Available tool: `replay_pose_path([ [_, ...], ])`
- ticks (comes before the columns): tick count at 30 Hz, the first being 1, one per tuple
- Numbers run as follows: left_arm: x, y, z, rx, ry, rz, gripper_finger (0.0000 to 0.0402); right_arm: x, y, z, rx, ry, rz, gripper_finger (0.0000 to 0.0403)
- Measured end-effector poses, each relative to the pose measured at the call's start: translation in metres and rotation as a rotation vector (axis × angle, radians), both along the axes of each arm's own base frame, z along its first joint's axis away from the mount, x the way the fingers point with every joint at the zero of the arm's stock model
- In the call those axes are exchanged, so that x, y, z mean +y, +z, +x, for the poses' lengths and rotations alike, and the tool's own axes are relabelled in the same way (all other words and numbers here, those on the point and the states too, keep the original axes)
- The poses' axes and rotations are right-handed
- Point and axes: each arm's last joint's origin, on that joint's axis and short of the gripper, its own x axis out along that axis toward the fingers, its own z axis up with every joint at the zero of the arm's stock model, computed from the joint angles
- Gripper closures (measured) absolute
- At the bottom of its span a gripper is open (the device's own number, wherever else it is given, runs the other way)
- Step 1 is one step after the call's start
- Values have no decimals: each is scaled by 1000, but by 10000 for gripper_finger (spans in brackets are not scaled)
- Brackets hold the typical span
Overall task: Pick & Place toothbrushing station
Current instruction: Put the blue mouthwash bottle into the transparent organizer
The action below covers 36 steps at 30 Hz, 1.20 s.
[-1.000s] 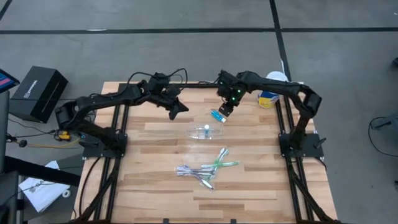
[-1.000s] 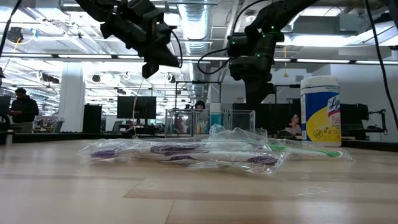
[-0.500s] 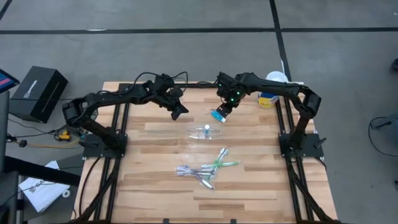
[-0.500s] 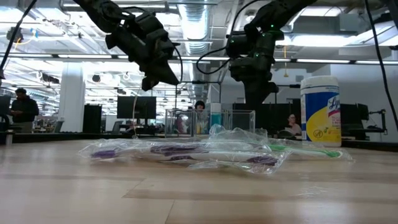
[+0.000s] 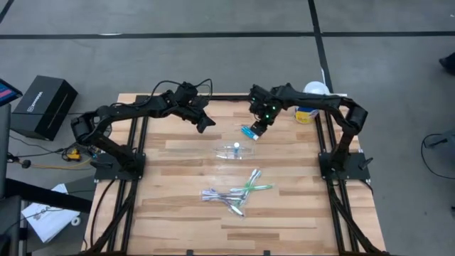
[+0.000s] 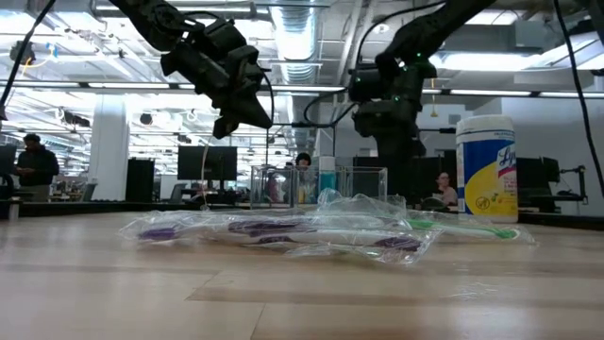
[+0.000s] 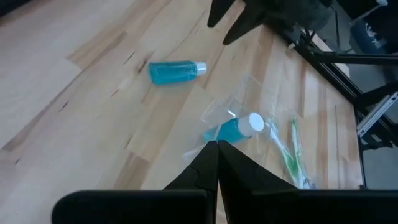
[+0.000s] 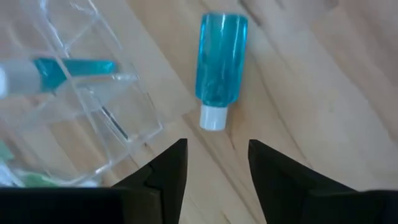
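While right end effector [image 8: 212,163] hovers (fingers apart) over blue tube [image 8: 220,65], left arm raised

Pale wood table [image 5: 178,213], planked, smooth, satin sheen; clear glossy plastic holder with compartments, standing upright; translucent blue plastic tube [image 8: 221,59], glossy, matt white cap; crinkled clear film over toothbrushes [image 6: 283,231]; matt black fingers [image 8: 165,171]; glossy printed canister [image 6: 486,170].

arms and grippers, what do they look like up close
Both arms are dark, jointed and slim, with black cables looping along them. The left gripper ends in two black wedge-shaped fingers; the right gripper has two matte black fingers too. A green light glows near the right arm's wrist.
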Motion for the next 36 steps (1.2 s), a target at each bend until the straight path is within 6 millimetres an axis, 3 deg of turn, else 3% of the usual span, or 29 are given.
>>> replay_pose_path([
  [8, 0, 1, 0, -4, 4, -4, 402, 4, -18, -3, -17, -2, 24, 229],
  [20, 0, 1, 0, -4, 0, -4, 402, 7, -18, 5, -70, -48, 9, 238],
  [29, 0, 0, 0, 1, -16, 9, 402, 7, -47, 12, 19, -58, 58, 242],
  [36, 0, 0, 0, 1, -19, 14, 402, 9, -54, 17, 25, -53, 64, 243],
])
